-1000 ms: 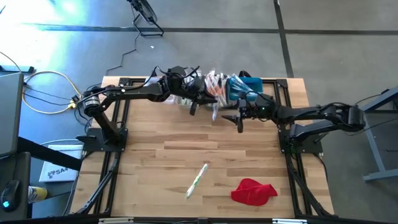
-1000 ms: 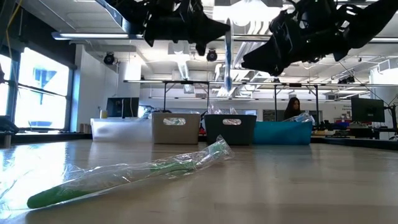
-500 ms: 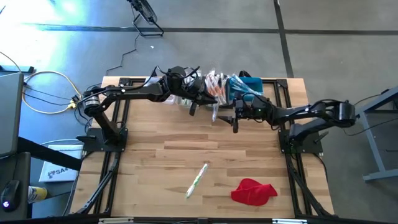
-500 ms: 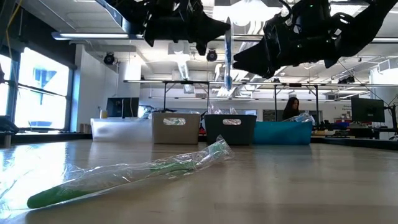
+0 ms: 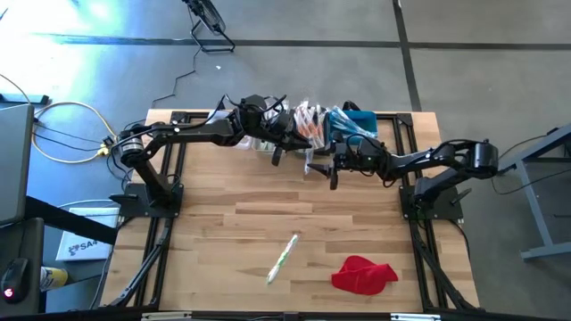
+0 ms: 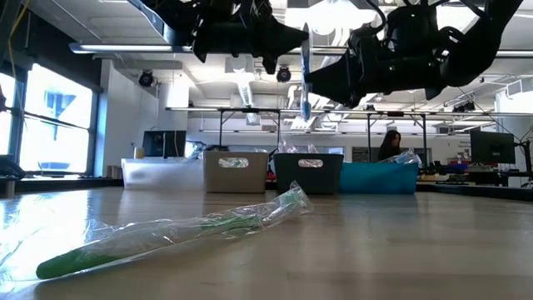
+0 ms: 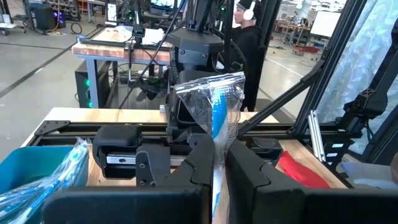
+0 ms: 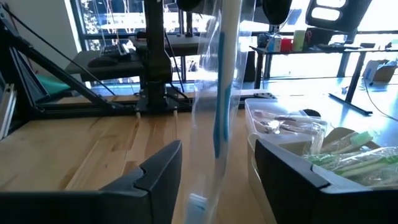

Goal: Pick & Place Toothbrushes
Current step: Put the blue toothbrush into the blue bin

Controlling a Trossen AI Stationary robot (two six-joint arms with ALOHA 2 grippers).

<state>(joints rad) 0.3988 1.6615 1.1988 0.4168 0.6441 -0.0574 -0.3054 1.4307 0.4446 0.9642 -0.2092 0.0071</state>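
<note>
Left pincer [image 5: 277, 153] is clamped tight on a wrapped blue toothbrush [image 6: 305, 71], holding it upright above the far middle of the worktop [image 5: 223, 223], in front of the row of bins [image 6: 310, 172]. Right pincer [image 5: 335, 169] sits just beside it with its fingers [image 8: 155, 171] spread wide, one on each side of the hanging brush, not gripping it. A wrapped green toothbrush [image 5: 283, 258] lies flat on the worktop nearer the front edge, with the red cloth [image 5: 363, 274] near it. More wrapped brushes [image 8: 348, 158] fill the bins
</note>
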